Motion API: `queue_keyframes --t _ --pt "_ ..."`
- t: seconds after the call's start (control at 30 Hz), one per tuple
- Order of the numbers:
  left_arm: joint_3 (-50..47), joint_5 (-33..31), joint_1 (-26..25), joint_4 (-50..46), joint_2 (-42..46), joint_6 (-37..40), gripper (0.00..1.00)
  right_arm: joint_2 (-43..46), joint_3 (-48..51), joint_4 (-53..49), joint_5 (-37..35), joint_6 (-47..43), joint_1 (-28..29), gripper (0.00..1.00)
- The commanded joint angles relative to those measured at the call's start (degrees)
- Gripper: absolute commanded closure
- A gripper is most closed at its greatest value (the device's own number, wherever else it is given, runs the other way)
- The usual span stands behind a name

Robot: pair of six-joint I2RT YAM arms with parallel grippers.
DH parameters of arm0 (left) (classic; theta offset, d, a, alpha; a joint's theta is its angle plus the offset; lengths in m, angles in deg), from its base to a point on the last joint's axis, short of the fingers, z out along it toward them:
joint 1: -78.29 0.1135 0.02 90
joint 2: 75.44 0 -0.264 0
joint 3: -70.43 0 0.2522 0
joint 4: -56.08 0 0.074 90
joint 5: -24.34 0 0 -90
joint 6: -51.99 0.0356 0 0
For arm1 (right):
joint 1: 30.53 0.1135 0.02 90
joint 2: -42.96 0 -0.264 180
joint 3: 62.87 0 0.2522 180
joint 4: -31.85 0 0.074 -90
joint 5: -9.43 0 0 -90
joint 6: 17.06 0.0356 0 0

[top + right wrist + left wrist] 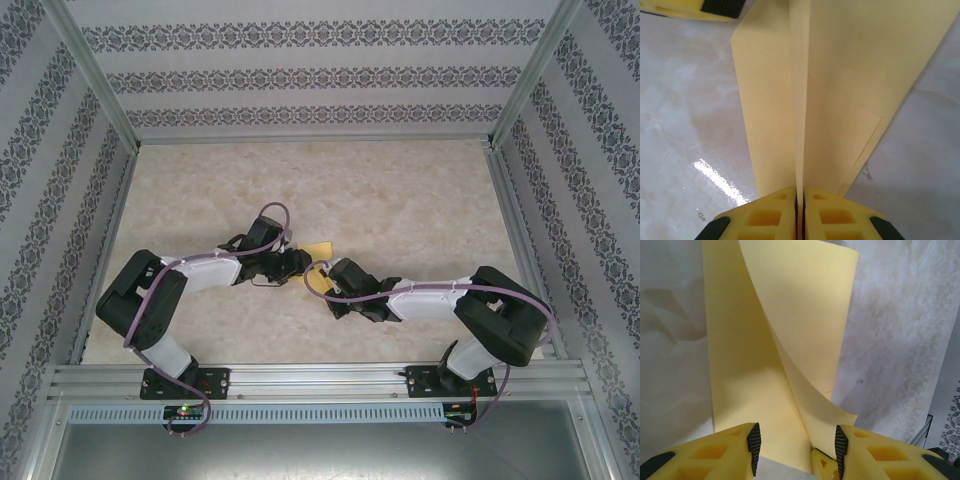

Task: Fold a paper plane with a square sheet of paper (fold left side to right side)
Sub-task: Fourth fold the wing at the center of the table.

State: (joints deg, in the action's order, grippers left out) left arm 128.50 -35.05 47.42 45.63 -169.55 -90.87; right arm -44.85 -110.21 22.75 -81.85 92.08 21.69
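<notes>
1. The far half of the table (400, 180) is lying bare, so a gripper could be passing there freely.
2. Patterned walls (300, 75) and metal frame posts (95, 75) are closing in the table on its left, far and right sides.
3. The left arm (200, 272) and right arm (430, 298) are reaching inward and meeting near the table's middle — crowding that spot.
4. The square sheet of paper (740, 365) is standing partly raised between the spread fingers of the left gripper (797, 447), its curling flap blocking that gap.
5. The right gripper (800, 200) is pinching an upright fold of the sheet, with the left gripper's finger sitting just beyond — leaving little room between them.
6. Bare tabletop is showing on either side of the sheet.
</notes>
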Motion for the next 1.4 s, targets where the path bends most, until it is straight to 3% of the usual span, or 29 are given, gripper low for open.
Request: queue_keyframes --t 0.0,0.5,0.73,0.9,1.1,1.2,1.37 --pt "2.2 1.4 -0.9 1.7 -2.1 0.2 0.54 -1.6 1.7 -2.4 1.4 0.4 -0.3 0.89" --pt "5.4 1.9 -1.6 1.6 -7.6 0.8 0.55 -2.5 2.0 -1.8 1.6 0.0 -0.4 0.86" --pt "5.2 1.7 -1.8 1.9 -8.3 0.9 0.55 0.0 2.5 -1.6 2.0 0.4 -0.5 0.77" --pt "5.0 1.6 -1.9 1.7 -8.4 1.2 0.56 5.3 3.5 -0.8 7.1 1.1 -3.0 0.66" --pt "4.6 1.4 -1.8 2.1 -8.6 1.1 0.56 11.2 6.1 3.7 21.3 4.2 -10.0 0.52" --pt "4.4 1.4 -1.9 2.2 -8.5 1.1 0.56 11.9 6.2 4.5 25.0 5.4 -12.5 0.51" --pt "4.2 1.4 -1.9 2.4 -8.1 1.0 0.56 9.2 3.0 -0.4 22.7 4.2 -12.7 0.55"
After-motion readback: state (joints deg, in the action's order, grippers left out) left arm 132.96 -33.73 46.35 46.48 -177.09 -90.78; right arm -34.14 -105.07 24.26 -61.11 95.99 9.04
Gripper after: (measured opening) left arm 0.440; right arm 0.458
